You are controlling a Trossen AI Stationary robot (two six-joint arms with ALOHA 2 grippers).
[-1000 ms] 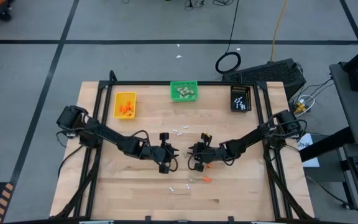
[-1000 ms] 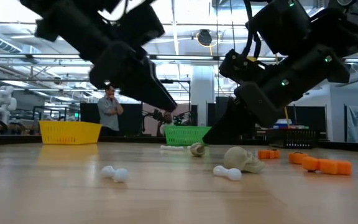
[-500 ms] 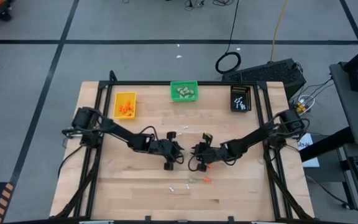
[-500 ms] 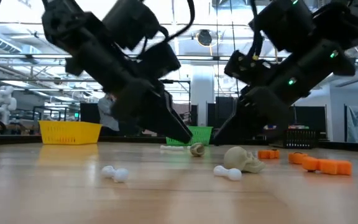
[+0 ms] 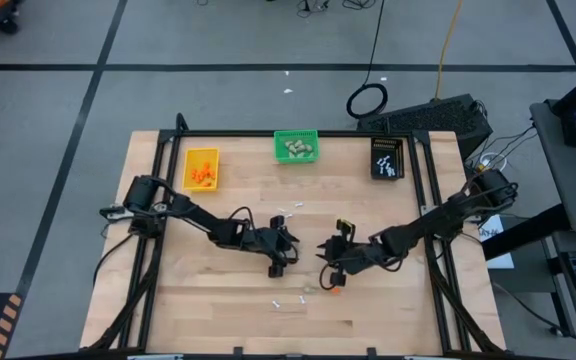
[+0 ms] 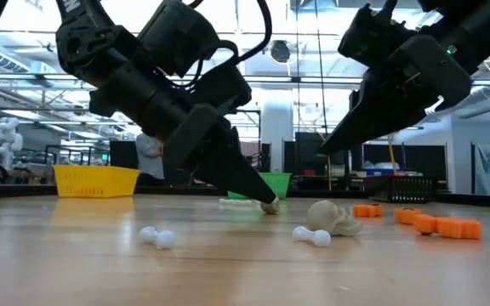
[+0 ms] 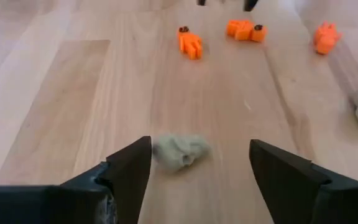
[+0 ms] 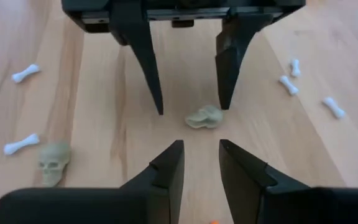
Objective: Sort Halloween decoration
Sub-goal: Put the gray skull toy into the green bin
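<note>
I had the left gripper [image 5: 290,250] low over the middle of the worktop [image 5: 168,300], its fingers [image 7: 129,171] spread wide and released, straddling a beige-grey skull piece [image 7: 180,151] that lay on the wood between them without touching either one. From the right wrist camera the same skull piece sat between those two dark fingertips, closer to one of them. The right gripper [image 5: 326,272] hovered just opposite, facing the left one; its fingers [image 8: 166,168] stood only narrowly apart with nothing between them, so I read it as empty.

Around them the Halloween decoration was scattered: a second skull [image 8: 53,163] off to one side, white bones [image 8: 25,73] on both flanks, and orange bits [image 7: 190,43] beyond the left gripper (one of them seemed to be a little figure, though I could not be sure). From table height the left arm's body blocked most of the skull it straddled, and a larger skull [image 6: 334,218] and a bone [image 6: 311,235] lay in front.

Along the far edge stood the yellow bin [image 5: 201,169], the green bin [image 5: 297,147] and the black bin [image 5: 387,158], each already holding some pieces.
</note>
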